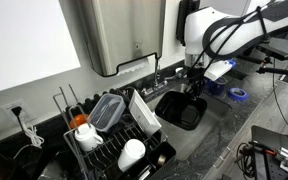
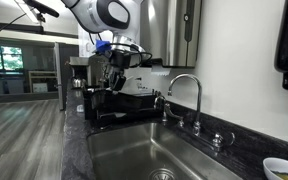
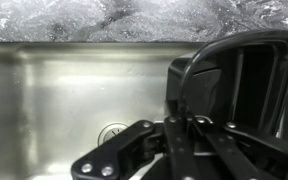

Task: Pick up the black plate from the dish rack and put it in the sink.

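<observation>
Fingers pinch the black plate by its rim, hanging tilted over the sink.

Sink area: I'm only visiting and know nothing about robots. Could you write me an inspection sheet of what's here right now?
Surface: grey marbled countertop around a steel sink.
Job's things: black plate is off the dish rack and held over the sink; whether it touches the bottom cannot be told.
Clutter: white plate, clear container and white cup in the rack; blue tape roll on the counter.
Grippers: gripper shut on the black plate's rim.
Cables: black cables loop along the arm; a cord hangs at the wall outlet.
Surroundings: chrome faucet behind the basin; window further off.
</observation>
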Controlling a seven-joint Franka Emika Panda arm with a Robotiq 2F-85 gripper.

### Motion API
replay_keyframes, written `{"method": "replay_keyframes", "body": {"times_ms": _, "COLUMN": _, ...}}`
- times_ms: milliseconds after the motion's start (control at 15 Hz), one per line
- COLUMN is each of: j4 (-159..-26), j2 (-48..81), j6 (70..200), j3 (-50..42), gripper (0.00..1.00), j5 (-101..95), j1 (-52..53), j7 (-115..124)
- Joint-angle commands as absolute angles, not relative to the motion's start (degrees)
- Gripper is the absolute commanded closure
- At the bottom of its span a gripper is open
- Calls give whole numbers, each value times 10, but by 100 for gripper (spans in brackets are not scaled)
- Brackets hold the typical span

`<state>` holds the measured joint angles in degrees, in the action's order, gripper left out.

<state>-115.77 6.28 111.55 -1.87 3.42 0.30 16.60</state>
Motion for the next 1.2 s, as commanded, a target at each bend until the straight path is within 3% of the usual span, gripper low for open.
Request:
{"method": "replay_keyframes", "body": {"times_ms": 0, "j4": -1157, "j2": 63, "j6": 1114, "j3": -17, "gripper": 98, "j5": 34, "j1": 1, "j7": 166}}
{"method": "replay_keyframes", "body": {"times_ms": 1133, "j4": -1134, "j2": 180, "j6": 1224, "j3": -70, "gripper": 98, "j5": 28, "j1": -65, "j7": 36}}
